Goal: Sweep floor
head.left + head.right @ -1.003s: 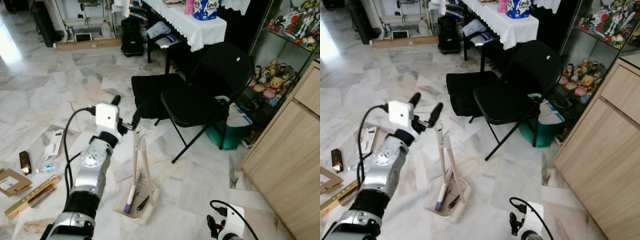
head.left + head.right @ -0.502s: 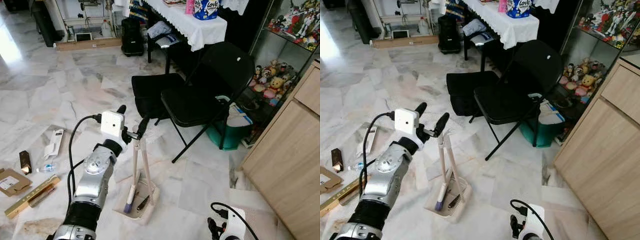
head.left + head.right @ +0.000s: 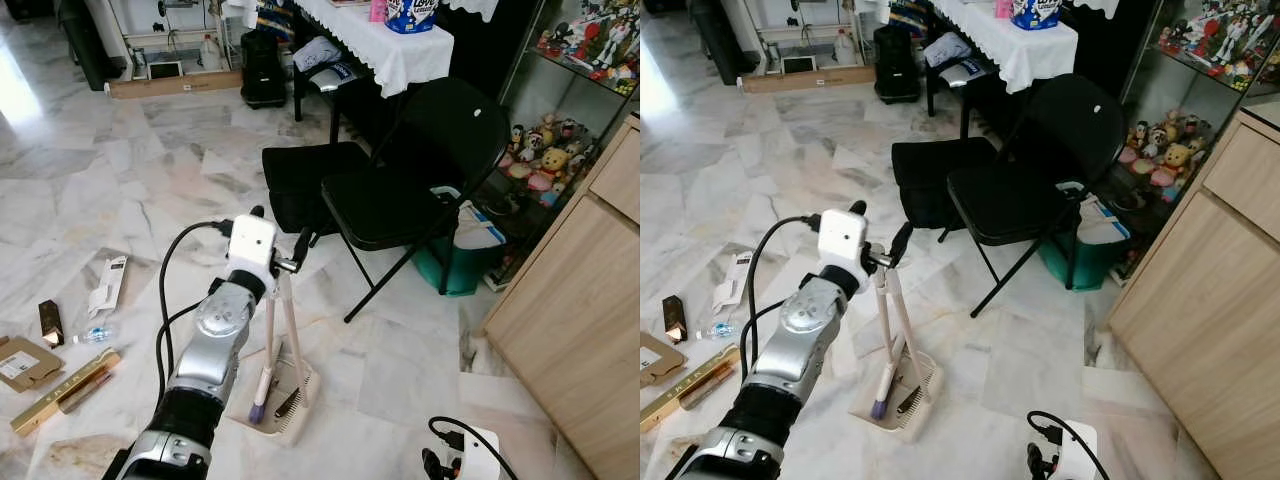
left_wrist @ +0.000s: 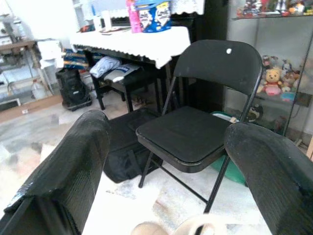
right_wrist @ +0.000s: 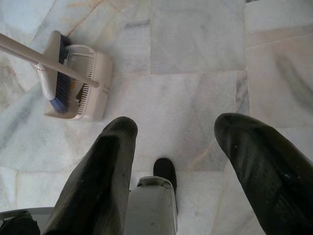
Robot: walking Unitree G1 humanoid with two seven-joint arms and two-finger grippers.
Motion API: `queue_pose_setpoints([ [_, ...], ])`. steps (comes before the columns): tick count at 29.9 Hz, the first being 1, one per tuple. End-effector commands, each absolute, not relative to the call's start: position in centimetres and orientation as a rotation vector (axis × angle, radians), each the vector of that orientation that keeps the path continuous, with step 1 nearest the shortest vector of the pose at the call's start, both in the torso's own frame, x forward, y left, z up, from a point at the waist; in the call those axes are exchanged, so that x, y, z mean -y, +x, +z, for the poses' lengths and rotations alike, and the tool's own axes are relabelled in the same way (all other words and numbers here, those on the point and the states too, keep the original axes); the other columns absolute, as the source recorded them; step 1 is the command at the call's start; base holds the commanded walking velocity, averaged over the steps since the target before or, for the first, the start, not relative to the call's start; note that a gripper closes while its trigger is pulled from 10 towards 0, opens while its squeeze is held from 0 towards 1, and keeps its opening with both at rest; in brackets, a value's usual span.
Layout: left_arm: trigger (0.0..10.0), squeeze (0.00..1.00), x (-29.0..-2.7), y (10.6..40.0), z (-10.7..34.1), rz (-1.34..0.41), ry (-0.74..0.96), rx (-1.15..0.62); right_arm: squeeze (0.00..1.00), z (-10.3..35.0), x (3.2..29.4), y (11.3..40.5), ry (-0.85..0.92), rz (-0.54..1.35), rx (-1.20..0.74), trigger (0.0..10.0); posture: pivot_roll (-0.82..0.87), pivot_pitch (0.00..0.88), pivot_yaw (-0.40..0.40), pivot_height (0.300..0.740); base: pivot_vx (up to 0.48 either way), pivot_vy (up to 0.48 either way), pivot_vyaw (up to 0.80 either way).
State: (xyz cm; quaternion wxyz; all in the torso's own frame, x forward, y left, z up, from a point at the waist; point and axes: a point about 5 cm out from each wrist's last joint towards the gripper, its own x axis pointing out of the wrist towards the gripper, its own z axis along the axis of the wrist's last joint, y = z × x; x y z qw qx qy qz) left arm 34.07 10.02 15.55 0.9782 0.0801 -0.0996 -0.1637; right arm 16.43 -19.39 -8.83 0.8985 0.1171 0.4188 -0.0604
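Left hand (image 3: 285, 237) spread open, holding nothing, straddling the handle tops of the broom (image 3: 267, 340) standing in its dustpan (image 3: 280, 398) beside the black chair (image 3: 420, 170). Risk: a glancing closure topples both handles

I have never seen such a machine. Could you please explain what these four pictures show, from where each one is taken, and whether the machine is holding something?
This is a humanoid robot with two silver arms, each ending in two black fingers. The two wide pictures come from cameras in its head, looking down at a marble floor. The other two come from cameras on its wrists, looking along the fingers.

The left gripper is open at the top of the pale broom and dustpan handles, not closed on them. The dustpan stands on the floor with the broom's blue bristles in it. Behind stands a black folding chair. Litter lies on the floor to the robot's left. The right gripper hangs open above the floor.
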Motion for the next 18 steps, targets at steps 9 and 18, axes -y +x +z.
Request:
queue_pose_setpoints([
  [9, 10.0, 0.00, -9.8, 34.3, 14.6, -0.309, 0.246, 0.147, 0.00, -9.1, 19.5, 15.7, 0.230, -0.116, -0.886, 10.0, -0.04, 0.027, -0.028, 0.740, 0.000, 0.000, 0.00],
  [18, 10.0, 0.00, -11.0, 34.5, 13.4, -0.187, 0.237, 0.107, 0.00, -9.1, 18.4, 16.3, 0.219, -0.095, -0.887, 10.0, -0.04, 0.038, -0.037, 0.740, 0.000, 0.000, 0.00],
])
